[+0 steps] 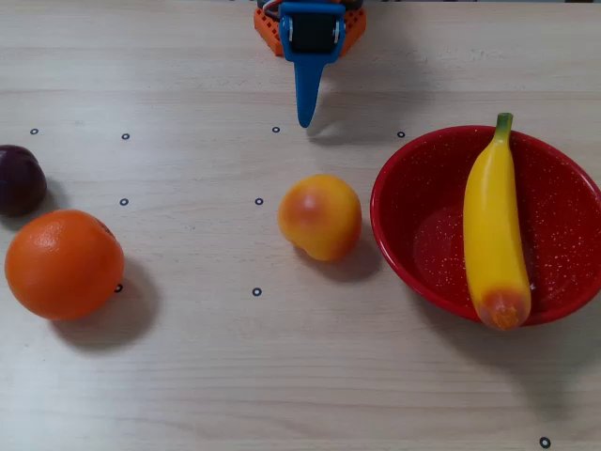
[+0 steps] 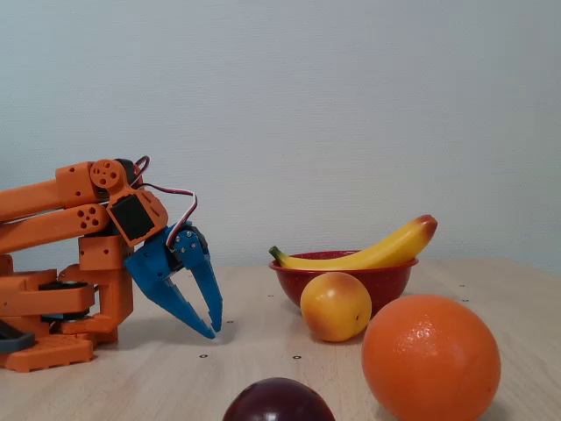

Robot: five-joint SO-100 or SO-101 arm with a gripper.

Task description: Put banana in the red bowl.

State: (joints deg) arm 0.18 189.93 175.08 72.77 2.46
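The yellow banana (image 1: 493,225) lies across the red bowl (image 1: 399,230) at the right of the overhead view. Its green stem is at the far rim and its orange end rests on the near rim. In the fixed view the banana (image 2: 368,254) sticks up over the bowl's (image 2: 386,279) edge. My blue gripper (image 1: 304,120) is at the top centre, well left of the bowl and apart from it. It points down at the table, and in the fixed view the gripper (image 2: 214,331) has its fingertips together with nothing between them.
A yellow-orange peach-like fruit (image 1: 320,217) sits just left of the bowl. A large orange (image 1: 64,264) and a dark plum (image 1: 19,179) lie at the left edge. My orange arm base (image 2: 53,298) stands at the table's far side. Small black ring marks dot the wood.
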